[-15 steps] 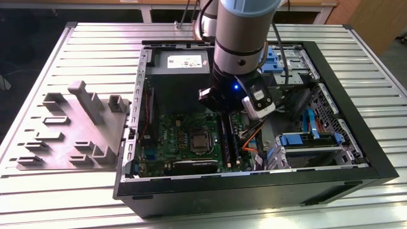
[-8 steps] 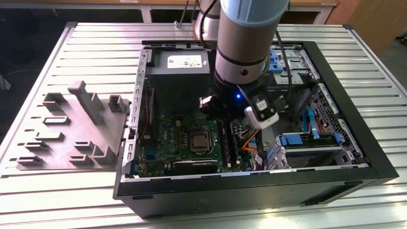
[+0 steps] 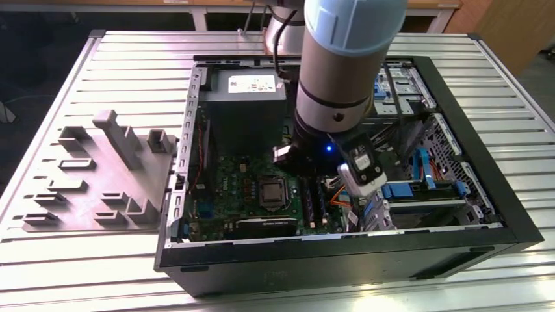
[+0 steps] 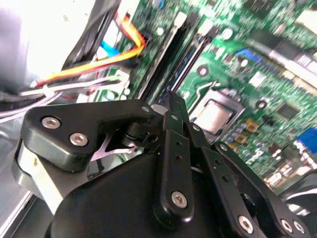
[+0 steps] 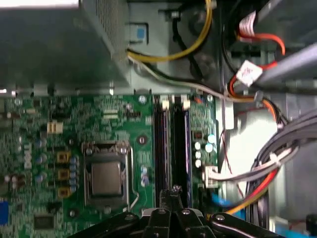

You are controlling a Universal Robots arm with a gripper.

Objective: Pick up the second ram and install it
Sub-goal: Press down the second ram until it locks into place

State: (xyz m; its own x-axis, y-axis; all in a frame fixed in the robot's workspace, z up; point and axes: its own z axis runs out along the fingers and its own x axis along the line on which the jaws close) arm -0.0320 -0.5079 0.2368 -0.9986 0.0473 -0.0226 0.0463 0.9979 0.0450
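My gripper (image 5: 172,194) hangs low over the green board (image 5: 59,148) inside the open computer case (image 3: 485,162). Its fingers are shut together with nothing between them. The tips sit over one end of the long memory slots (image 5: 161,148) beside the processor socket (image 5: 105,176). A long dark blue-black stick, which I take for the second ram (image 5: 181,146), stands on edge in the slot next to the black one. In the second wrist view the same slots (image 4: 171,54) run away beyond the black gripper linkage (image 4: 173,163). The exterior view has my gripper (image 3: 299,161) just above the slots (image 3: 314,198).
The grey power supply (image 3: 247,97) stands close behind the arm. Bundles of orange, red and grey cables (image 5: 257,178) crowd the side of the slots. Blue drive brackets (image 3: 407,190) lie at the exterior view's right. A grey fixture tray (image 3: 95,175) rests on the table outside the case.
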